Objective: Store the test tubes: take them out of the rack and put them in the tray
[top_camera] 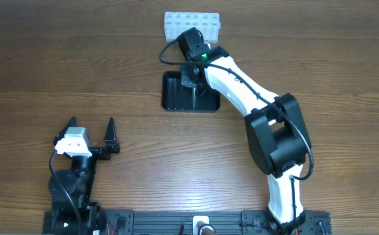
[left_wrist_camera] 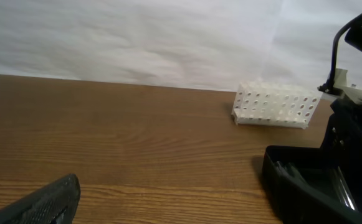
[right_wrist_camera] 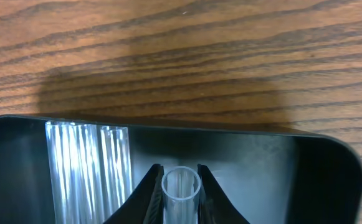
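**Right gripper holds a test tube over the tray; left gripper rests open**

At the left of the wooden table [top_camera: 59,59], the left gripper [top_camera: 91,125] sits low near its own base, well apart from everything the task concerns. Its two dark fingers are spread wide with nothing between them. In the left wrist view one of those fingers [left_wrist_camera: 43,202] shows at the edge, above bare wood.

Toward the middle, the black tray [top_camera: 176,98] lies flat on the table. Beyond it, on the far side, stands the white rack [top_camera: 190,25] with its rows of round holes. The two are near each other but not touching, as the left wrist view shows with the rack [left_wrist_camera: 274,106] behind the tray [left_wrist_camera: 293,180].

From the right, the right arm [top_camera: 241,88] reaches across to the tray. The right gripper [right_wrist_camera: 181,180] hangs over the tray's inside, its fingers closed narrowly on a clear test tube [right_wrist_camera: 181,194], one finger on each side of the glass. The tube's open mouth faces the wrist camera. Beside the gripper, several more clear tubes [right_wrist_camera: 87,168] already lie side by side on the tray's floor — packed against one wall, lengthwise. The tray's rim [right_wrist_camera: 330,144] curves round at the corner, with table wood beyond it.
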